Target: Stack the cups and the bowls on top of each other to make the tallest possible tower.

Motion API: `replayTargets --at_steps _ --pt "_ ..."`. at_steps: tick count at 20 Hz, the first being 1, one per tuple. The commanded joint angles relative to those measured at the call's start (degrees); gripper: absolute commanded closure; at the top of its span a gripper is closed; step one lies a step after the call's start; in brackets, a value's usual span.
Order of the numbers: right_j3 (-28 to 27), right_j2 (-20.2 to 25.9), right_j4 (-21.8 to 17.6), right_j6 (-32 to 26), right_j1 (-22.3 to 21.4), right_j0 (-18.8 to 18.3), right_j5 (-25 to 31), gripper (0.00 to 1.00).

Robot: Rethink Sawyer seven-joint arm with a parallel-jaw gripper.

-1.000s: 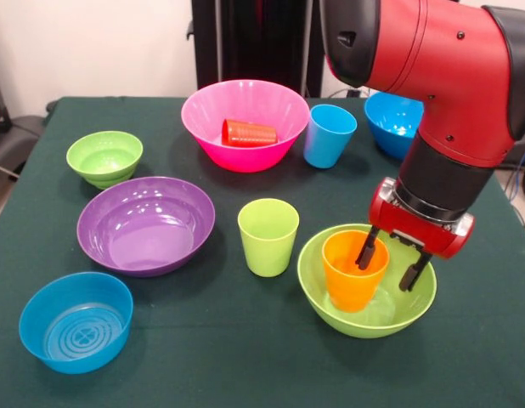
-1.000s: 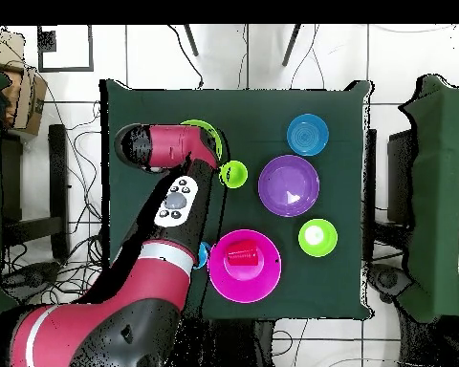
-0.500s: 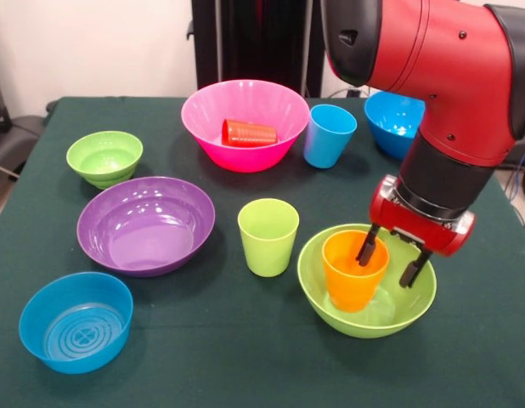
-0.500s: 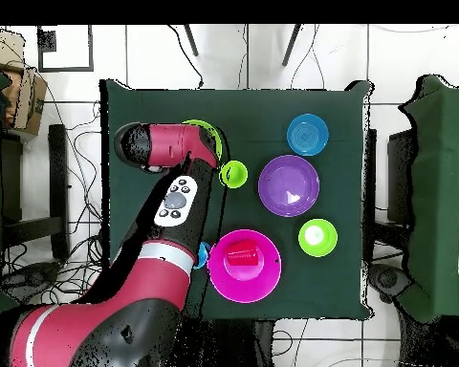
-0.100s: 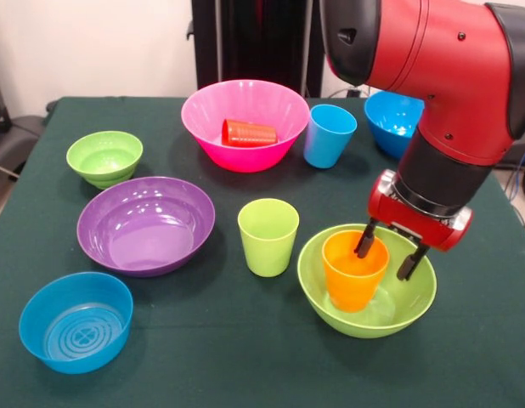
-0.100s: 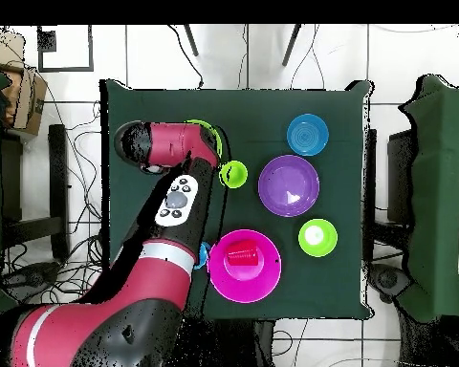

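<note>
The pincer [image 5: 386, 258] hangs at the lower right of the front view with its 2 fingers spread wide and gripping nothing. 1 finger dips just inside the far rim of the orange cup [image 5: 352, 274]; the other hangs outside it, over the hollow of the green bowl [image 5: 320, 293]. The cup stands upright, mouth up, in that bowl, so the tower is 2 pieces so far.

The step in hand looks like letting go of the cup and clearing away. To do it well, the arm should rise straight up until both fingers are above the cup's rim before travelling sideways; a slanted exit could catch the rim and tip the cup.

The next piece likely needs a wide, stable seat. The blue bowl [image 5: 390, 121], at the upper right behind the arm, is nearest. The lime cup [image 5: 268, 235] stands just left of the green bowl, and the light blue cup [image 5: 328, 135] stands beside the pink bowl [image 5: 205, 127], where the red cup [image 5: 250, 133] lies on its side. The purple bowl [image 5: 145, 224] and 2 small bowls sit at the left of the surface [image 5: 228, 357].

In the overhead view the arm hides the stack.
</note>
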Motion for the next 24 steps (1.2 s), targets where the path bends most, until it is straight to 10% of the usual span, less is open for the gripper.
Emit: replayTargets --at_steps 1,24 --pt "-3.04 6.35 -1.77 -1.16 -1.7 -1.48 6.95 0.0" --pt "-5.94 7.02 -2.49 -5.28 -5.59 -3.2 16.45 0.0"
